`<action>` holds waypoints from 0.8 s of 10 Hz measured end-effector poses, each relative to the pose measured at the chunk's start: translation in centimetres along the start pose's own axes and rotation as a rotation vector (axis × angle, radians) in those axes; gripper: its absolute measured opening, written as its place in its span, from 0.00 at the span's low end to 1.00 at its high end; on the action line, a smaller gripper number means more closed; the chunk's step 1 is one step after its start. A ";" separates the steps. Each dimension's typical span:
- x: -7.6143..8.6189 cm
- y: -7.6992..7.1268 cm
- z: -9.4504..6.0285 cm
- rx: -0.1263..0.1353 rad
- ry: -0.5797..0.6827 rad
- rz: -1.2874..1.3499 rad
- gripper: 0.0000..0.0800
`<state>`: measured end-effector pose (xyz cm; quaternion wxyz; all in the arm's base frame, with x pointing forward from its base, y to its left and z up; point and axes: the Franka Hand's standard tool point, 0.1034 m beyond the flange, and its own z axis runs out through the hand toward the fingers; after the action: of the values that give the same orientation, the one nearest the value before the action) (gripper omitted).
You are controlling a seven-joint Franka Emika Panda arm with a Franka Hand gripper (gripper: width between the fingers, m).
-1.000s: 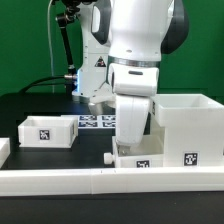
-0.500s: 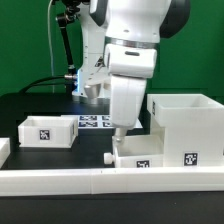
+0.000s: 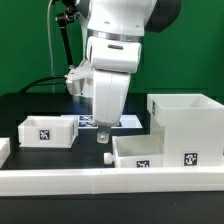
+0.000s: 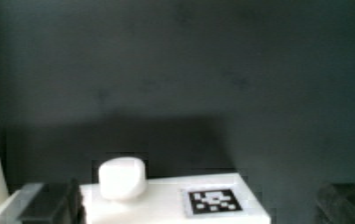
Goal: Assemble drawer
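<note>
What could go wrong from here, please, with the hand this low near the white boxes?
1. The hand hangs low just beside the end of the low open box; a sideways sweep could knock that box askew.
2. In the blurred wrist view the fingers stand wide apart and the white knob sits off-centre between them, so a close might grip it crookedly or miss.

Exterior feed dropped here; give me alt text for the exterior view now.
The white arm's gripper hangs low over the black table, close to a small white knob. A small open white box sits at the exterior view's left; a larger open box with a shallower tray on the left side sits at its right.
</note>
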<state>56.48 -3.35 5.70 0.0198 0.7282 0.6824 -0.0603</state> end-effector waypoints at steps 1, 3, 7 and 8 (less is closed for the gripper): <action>-0.1 -0.1 0.2 0.003 0.001 0.000 0.81; -1.3 0.1 1.7 0.015 0.061 -0.016 0.81; -1.0 2.1 3.6 0.015 0.228 -0.006 0.81; -0.3 2.2 3.7 0.016 0.250 -0.007 0.81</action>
<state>58.41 -4.20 1.93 -0.0716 0.7279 0.6814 0.0256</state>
